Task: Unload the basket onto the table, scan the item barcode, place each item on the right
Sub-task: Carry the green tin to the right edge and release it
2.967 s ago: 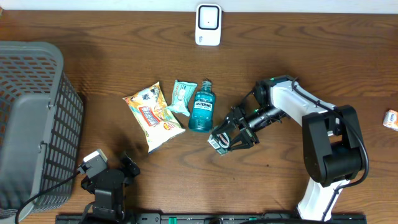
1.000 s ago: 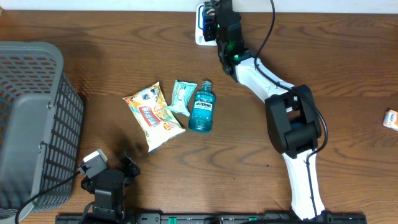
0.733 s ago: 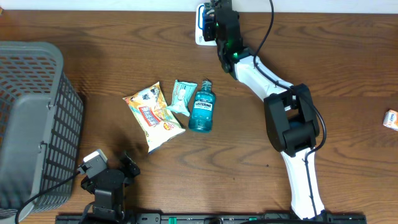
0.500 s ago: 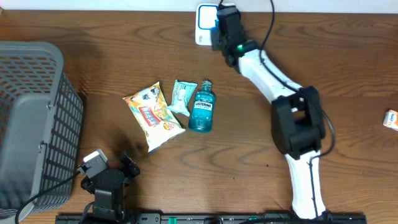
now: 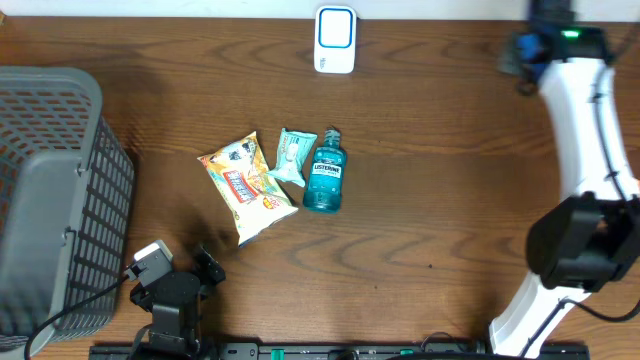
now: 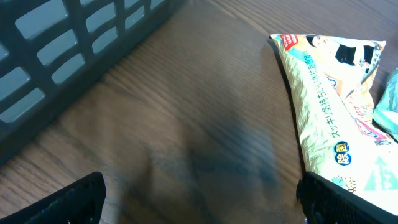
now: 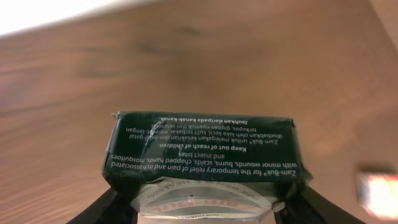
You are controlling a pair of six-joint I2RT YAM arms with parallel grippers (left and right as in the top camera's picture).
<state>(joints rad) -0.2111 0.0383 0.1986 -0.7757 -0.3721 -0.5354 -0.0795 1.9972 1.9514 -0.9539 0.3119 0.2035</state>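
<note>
A dark green box [image 7: 202,152] is gripped by the right end effector [image 7: 202,208], its two fingers [image 7: 102,208] being pressed against the box's left and right sides. White lettering is printed along the box's long face, and a pale label is seen on the face turned toward the wrist camera. The box is held in the air above the surface [image 5: 440,200], close to its far right corner. In the overhead view, the right arm [image 5: 585,120] is stretched along the right edge of the surface, and its tip is blurred there.

A white scanner [image 5: 335,38] is set at the middle of the far edge, well apart from the held box. Three items are laid side by side near the centre of the surface: a yellow snack bag [image 5: 245,185], a small teal packet [image 5: 295,155] and a blue mouthwash bottle [image 5: 323,172]. The packet is touched by the bag on one side and by the bottle on the other. A grey basket [image 5: 50,200] is placed at the left edge. A small orange-and-white item [image 5: 629,190] is seen at the right edge.

The left end effector [image 6: 199,186] is kept low at the near left corner with its jaws spread wide and nothing between them; bare wood and part of the snack bag are seen ahead of it.
</note>
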